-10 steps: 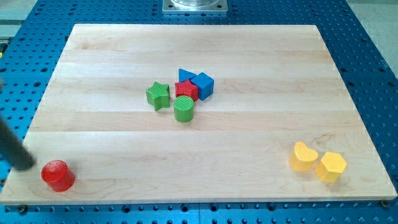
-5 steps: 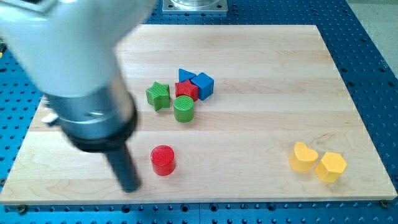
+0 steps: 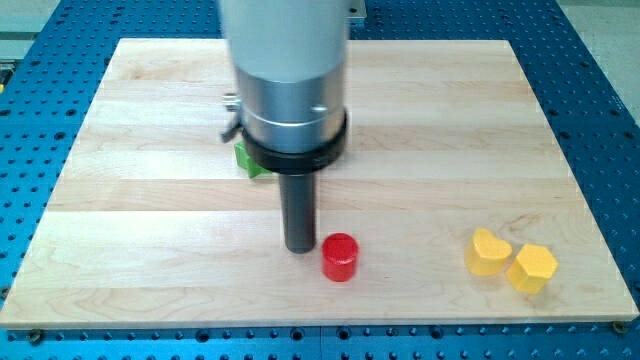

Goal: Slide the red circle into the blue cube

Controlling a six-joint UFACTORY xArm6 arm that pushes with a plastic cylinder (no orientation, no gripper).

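The red circle (image 3: 339, 257) is a short red cylinder lying on the wooden board (image 3: 150, 200), below the view's middle. My tip (image 3: 299, 247) rests on the board just left of the red circle, close to touching it. The arm's wide metal body hides the blue cube and most of the middle cluster. Only an edge of the green star (image 3: 250, 160) shows at the arm's left side.
A yellow heart (image 3: 488, 251) and a yellow hexagon (image 3: 531, 267) sit side by side at the view's lower right. The board lies on a blue perforated table (image 3: 600, 100).
The red circle has slid right along the lower part of the board. My tip followed it rightward, and the arm now covers the middle cluster that was visible before.
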